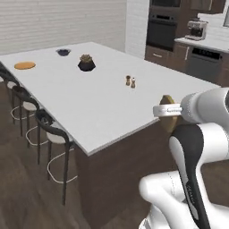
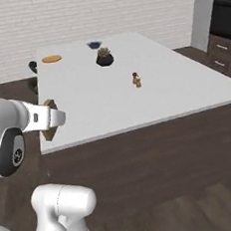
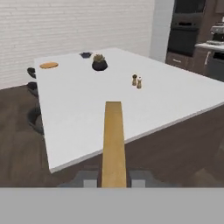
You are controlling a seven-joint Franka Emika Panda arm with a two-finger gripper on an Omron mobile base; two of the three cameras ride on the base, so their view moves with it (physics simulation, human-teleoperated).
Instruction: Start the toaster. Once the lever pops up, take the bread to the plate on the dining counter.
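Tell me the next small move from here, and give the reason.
Probably carry the bread onward over the dining counter toward the plate. The hand holds the slice edge-on at the counter's near edge, while the plate lies at the far corner, past the potted plant and the shakers.

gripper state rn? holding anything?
Gripper: shut on the bread, slice held edge-on over the near end of the dining counter.

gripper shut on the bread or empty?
Shut on it. In the hand view the gripper has its fingertips tight on either side of the bread, held edge-on and projecting toward the dining counter.
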